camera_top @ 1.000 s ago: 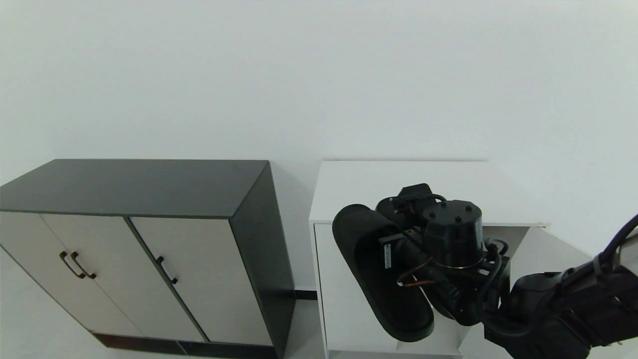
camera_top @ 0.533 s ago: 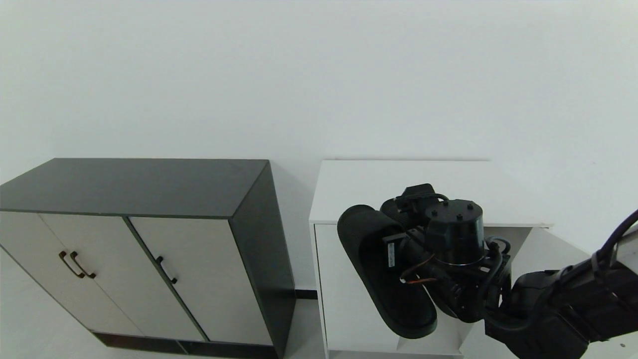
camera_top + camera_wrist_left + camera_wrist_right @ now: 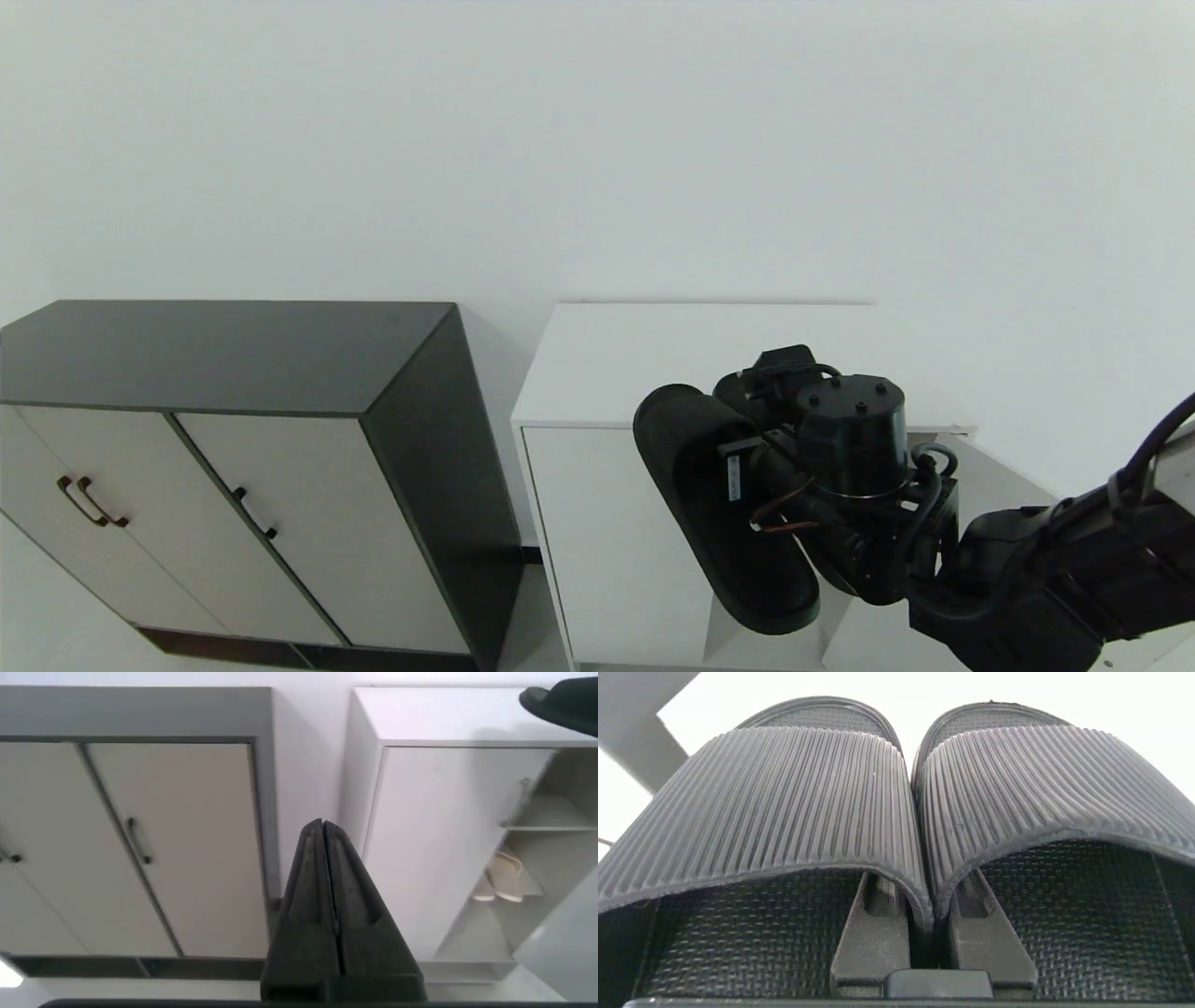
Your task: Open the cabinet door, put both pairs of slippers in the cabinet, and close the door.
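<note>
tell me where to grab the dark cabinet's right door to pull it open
Take the bar handle by the door's left edge, straight from the front, one finger each side. It is a slim upright bar standing off a flat panel, which shows no other hold.

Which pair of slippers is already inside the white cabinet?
The cream pair, lying on a shelf of the white cabinet. The black pair is outside it, clamped in the right gripper.
</note>
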### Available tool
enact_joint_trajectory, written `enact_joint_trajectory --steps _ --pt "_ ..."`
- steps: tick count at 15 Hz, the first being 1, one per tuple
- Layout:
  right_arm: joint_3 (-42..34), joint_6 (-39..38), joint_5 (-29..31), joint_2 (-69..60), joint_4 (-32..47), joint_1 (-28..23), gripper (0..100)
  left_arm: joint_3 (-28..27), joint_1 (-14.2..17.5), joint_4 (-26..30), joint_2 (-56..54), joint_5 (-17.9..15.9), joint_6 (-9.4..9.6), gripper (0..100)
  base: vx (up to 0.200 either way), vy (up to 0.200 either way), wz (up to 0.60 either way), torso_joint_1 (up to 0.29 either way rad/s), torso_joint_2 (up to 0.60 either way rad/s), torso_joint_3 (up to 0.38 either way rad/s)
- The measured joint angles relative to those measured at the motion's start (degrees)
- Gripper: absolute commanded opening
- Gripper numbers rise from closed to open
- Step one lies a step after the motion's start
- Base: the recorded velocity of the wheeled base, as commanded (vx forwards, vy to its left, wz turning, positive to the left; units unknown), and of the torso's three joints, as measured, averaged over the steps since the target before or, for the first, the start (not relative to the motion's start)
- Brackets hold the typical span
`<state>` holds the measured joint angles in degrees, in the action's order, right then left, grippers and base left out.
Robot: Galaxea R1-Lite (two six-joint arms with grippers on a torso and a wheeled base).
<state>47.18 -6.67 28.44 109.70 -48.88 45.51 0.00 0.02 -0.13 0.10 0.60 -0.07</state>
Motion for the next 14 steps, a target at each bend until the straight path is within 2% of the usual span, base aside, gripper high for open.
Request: enact_joint_trajectory --steps 10,14 --pt "-0.57 0.73 0.02 -0.02 -0.16 0.09 0 0.0 -0.02 -0.02 0.0 -0.02 0.0 0 0.0 -0.2 0.0 0.002 0.0 0.002" --pt "-0.84 1.15 0.0 -0.02 -1.91 -0.26 0 0.0 0.0 -0.02 0.0 -0.05 0.0 0 0.0 0.0 0.0 0.0 0.0 0.0"
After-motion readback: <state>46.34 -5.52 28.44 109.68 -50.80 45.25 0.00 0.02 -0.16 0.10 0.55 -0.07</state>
